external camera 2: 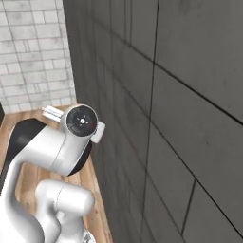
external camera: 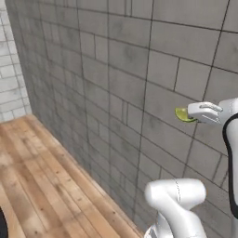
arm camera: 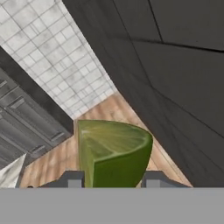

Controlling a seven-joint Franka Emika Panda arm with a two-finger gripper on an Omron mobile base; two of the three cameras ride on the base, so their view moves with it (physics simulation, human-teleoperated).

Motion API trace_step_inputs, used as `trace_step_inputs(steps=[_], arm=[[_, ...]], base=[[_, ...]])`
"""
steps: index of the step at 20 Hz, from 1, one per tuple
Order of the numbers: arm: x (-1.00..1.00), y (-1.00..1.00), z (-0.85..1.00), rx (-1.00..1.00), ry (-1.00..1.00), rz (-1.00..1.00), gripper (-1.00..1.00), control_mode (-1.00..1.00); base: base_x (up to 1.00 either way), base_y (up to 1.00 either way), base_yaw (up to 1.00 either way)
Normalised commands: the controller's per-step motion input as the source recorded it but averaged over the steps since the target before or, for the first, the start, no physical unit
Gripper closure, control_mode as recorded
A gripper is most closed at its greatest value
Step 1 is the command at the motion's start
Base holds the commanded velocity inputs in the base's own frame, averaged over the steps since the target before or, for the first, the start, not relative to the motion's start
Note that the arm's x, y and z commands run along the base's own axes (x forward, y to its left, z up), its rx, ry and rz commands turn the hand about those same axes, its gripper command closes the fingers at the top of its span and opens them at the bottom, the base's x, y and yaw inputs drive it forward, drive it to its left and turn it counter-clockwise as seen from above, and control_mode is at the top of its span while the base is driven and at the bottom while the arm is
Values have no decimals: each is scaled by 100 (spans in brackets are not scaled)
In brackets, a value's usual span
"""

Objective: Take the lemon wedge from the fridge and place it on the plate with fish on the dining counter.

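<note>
Gripper (external camera: 186, 113) clamped on lemon wedge (external camera: 182, 114), held mid-air beside dark grey tiled wall (external camera: 116, 83). Wood plank floor (external camera: 42, 186) below; white brick wall (external camera: 11, 69) at far corner; dark cabinets (arm camera: 26, 122) in hand view.

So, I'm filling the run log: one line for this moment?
gripper: shut on lemon wedge | carried in air | beside grey tiled wall
</note>
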Motion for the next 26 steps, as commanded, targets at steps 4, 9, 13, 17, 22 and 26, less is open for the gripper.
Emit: trace_step_inputs(steps=[4, 9, 13, 17, 22, 26], arm=[[0, 0, 0, 0, 0, 0, 100, 100], [0, 0, 0, 0, 0, 0, 100, 100], [0, 0, 0, 0, 0, 0, 100, 100], [0, 0, 0, 0, 0, 0, 100, 100], [0, 0, 0, 0, 0, 0, 100, 100], [0, 0, 0, 0, 0, 0, 100, 100]], base=[[100, 0, 32], [100, 0, 43], [100, 0, 48], [100, 0, 54], [100, 0, 53], [100, 0, 53]])
